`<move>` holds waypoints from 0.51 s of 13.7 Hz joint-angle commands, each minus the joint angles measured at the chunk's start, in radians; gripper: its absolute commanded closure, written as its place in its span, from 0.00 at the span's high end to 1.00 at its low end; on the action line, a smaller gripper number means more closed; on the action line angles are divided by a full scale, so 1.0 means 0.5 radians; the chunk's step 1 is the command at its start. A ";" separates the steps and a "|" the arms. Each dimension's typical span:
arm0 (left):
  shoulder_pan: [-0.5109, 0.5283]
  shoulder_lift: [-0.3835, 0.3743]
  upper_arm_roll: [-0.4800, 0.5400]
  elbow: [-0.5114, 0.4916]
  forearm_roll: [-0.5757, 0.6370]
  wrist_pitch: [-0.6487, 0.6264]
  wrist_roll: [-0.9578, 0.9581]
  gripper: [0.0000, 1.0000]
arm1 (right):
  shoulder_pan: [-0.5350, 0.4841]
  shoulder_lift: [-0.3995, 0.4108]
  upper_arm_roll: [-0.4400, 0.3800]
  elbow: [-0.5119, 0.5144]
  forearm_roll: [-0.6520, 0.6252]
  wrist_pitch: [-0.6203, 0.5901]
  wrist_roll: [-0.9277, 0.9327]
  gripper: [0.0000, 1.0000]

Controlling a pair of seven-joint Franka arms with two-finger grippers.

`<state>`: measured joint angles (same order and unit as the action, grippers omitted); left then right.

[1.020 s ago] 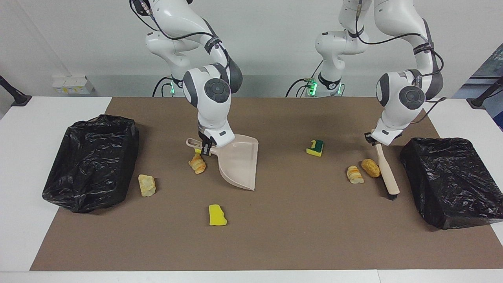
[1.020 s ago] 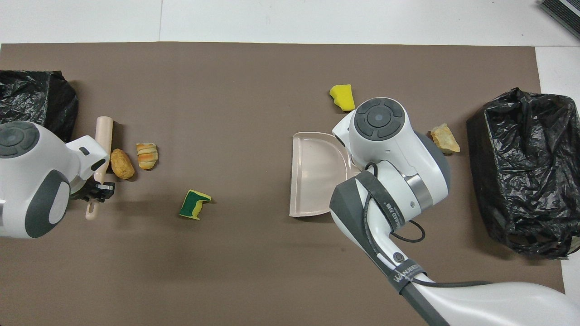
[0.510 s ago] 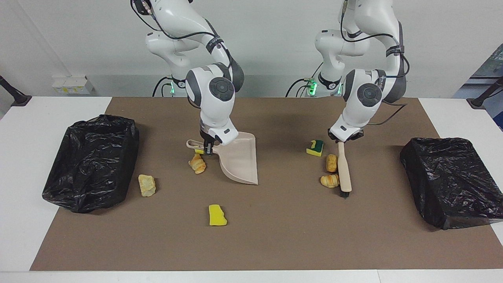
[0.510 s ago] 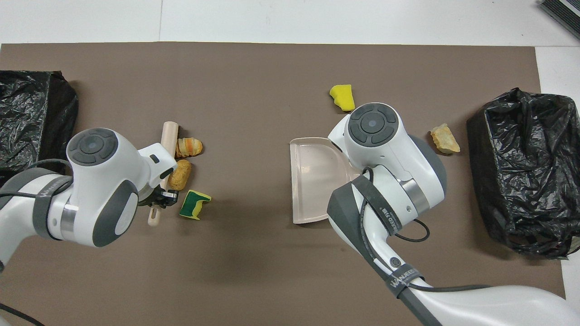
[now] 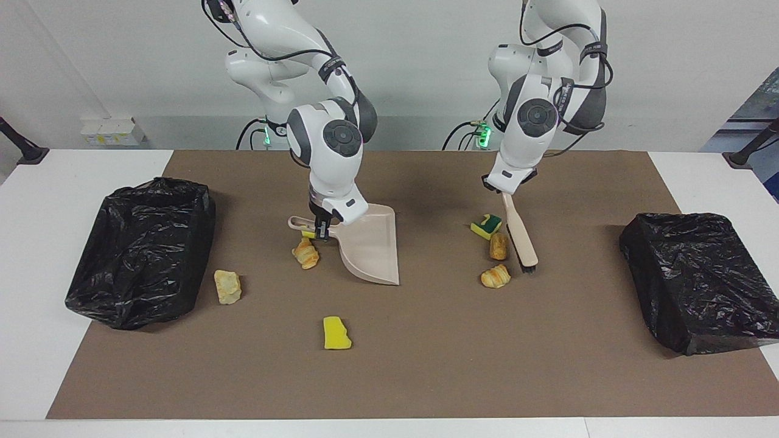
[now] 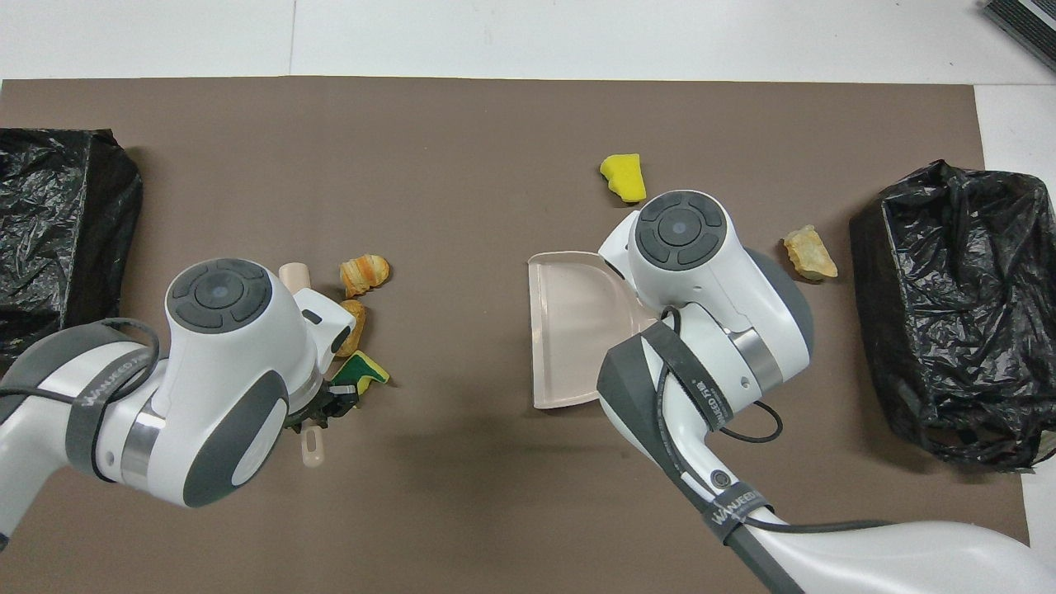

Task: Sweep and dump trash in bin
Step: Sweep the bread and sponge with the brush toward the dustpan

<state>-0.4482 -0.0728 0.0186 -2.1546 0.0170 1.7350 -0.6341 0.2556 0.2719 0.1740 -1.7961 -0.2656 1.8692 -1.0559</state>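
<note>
My left gripper [image 5: 504, 191] is shut on the handle of the beige brush [image 5: 521, 235], whose bristle end points away from the robots. Beside the brush lie three pieces of trash: a green-backed sponge [image 5: 487, 226], a bread roll [image 5: 499, 246] and a croissant [image 5: 495, 277]. From overhead the left gripper [image 6: 326, 404] sits by the sponge [image 6: 365, 369]. My right gripper [image 5: 319, 229] is shut on the handle of the beige dustpan [image 5: 372, 250], which rests on the mat. Another croissant [image 5: 306, 253] lies by that handle.
Black-bagged bins stand at both ends of the table, one at the right arm's end [image 5: 146, 249] and one at the left arm's end [image 5: 700, 280]. A bread chunk [image 5: 227, 286] lies near the first. A yellow sponge [image 5: 336, 333] lies farther from the robots than the dustpan.
The left arm swept the brush from beside its bin toward the table's middle, pushing the roll and croissant up to the green-backed sponge. The dustpan turned slightly.
</note>
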 commanded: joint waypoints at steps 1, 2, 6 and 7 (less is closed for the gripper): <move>-0.119 -0.222 0.024 -0.325 -0.022 0.043 -0.368 0.00 | -0.023 -0.062 0.011 -0.083 -0.024 0.044 -0.060 0.00; -0.165 -0.268 0.024 -0.411 -0.025 0.061 -0.528 0.00 | -0.026 -0.059 0.011 -0.086 -0.024 0.044 -0.060 0.00; -0.309 -0.202 0.030 -0.517 -0.107 0.385 -0.858 0.00 | -0.023 -0.087 0.011 -0.141 -0.021 0.072 -0.057 0.00; -0.306 -0.140 0.030 -0.517 -0.129 0.484 -0.855 0.00 | -0.026 -0.087 0.011 -0.141 -0.021 0.075 -0.057 0.00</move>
<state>-0.5941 -0.1674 0.0160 -2.3937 -0.0178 1.8936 -1.0409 0.2549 0.2637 0.1730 -1.8152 -0.2656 1.8845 -1.0559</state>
